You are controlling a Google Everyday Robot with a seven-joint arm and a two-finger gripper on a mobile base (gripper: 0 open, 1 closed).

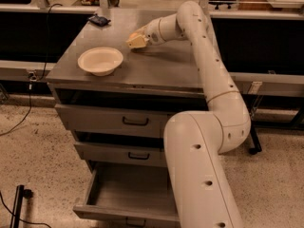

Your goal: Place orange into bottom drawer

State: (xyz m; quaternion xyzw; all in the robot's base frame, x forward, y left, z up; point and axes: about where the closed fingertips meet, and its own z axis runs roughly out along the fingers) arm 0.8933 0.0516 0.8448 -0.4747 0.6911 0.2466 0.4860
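Observation:
My gripper [136, 40] is low over the far middle of the grey cabinet top [161, 70], at the end of the arm that reaches in from the right. The orange shows only in part, between the gripper's fingers, where it lay a moment ago. The bottom drawer [128, 190] is pulled open below, its flat grey floor bare. The arm's lower link covers the drawer's right part.
A cream bowl [100, 61] sits on the cabinet top, left and in front of the gripper. A small dark object [99, 19] lies at the far left corner. The two upper drawers [135, 121] are shut. Cables run on the speckled floor at the left.

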